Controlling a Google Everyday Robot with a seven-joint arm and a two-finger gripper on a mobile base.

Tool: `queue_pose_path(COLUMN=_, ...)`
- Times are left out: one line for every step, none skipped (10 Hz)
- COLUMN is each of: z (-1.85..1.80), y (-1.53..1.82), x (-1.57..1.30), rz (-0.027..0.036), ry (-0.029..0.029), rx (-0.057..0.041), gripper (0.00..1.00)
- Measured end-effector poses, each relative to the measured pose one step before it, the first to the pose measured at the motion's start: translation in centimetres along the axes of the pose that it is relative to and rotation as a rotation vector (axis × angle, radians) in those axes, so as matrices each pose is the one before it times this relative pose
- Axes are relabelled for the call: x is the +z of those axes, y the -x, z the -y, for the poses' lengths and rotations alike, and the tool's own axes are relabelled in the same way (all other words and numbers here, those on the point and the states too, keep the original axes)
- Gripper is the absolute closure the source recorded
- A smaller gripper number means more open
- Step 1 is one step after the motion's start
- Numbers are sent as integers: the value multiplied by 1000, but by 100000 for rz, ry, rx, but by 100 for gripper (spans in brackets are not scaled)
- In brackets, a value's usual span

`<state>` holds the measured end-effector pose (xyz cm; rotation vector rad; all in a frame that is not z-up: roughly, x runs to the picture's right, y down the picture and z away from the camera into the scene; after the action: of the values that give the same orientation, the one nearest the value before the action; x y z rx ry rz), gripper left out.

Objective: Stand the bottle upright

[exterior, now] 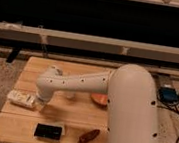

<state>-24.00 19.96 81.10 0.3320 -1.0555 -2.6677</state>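
— What sits closest?

— The arm's (131,118) thick white link fills the lower right. Beside it, along the near edge of the wooden table (76,117), lie a flat black slab (48,131) and, to its right, a reddish-brown elongated object (89,136), set at a slant.

— And the bottle?

— The bottle (20,98) is one step further back, near the table's left edge as seen. It lies on its side, long axis roughly across the view, not upright.

— Where is the gripper?

— The gripper (39,100) is down at table level, right at the bottle's right-hand end, under the rounded wrist. Its fingers are closed. Whether they actually pinch the bottle or only touch it, I cannot tell.

— Behind that?

— A small clear glass cup (70,94) shows just beyond the forearm, and an orange dish (99,98) peeks out to its right, partly hidden by the arm.

— Past the table?

— A blue box (167,94) with cables sits on the floor at right. Farther still, a white rail (88,39) runs across a dark wall.
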Motion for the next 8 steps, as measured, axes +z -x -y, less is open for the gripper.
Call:
queue_pose_path(z=-476, y=-322, x=-1947, rz=2387, ry=1021, rx=-3837, gripper=100)
queue_pose_path(z=-220, y=-183, x=-843, rz=1225, ry=262, rx=-1815, gripper=100)
queue_pose_path(z=-535, y=-281, x=-1296, rz=1625, ry=541, rx=-2695, gripper=100)
queue_pose_path(z=-1205, y=-153, x=-1978, rz=6497, ry=438, rx=-6006, gripper=100)
queue_pose_path(z=-720, y=43, x=-698, rz=3581, ry=237, rx=-2899, gripper=100)
queue_pose_path(z=-712, y=56, x=-706, rz=4568, ry=262, rx=-3424, gripper=100)
queue_pose_path(z=-670, y=36, x=-673, rz=4508, ry=124, rx=-3278, gripper=100)
queue_pose_path(z=-939, y=427, x=-751, rz=6541, ry=768, rx=-2978, gripper=100)
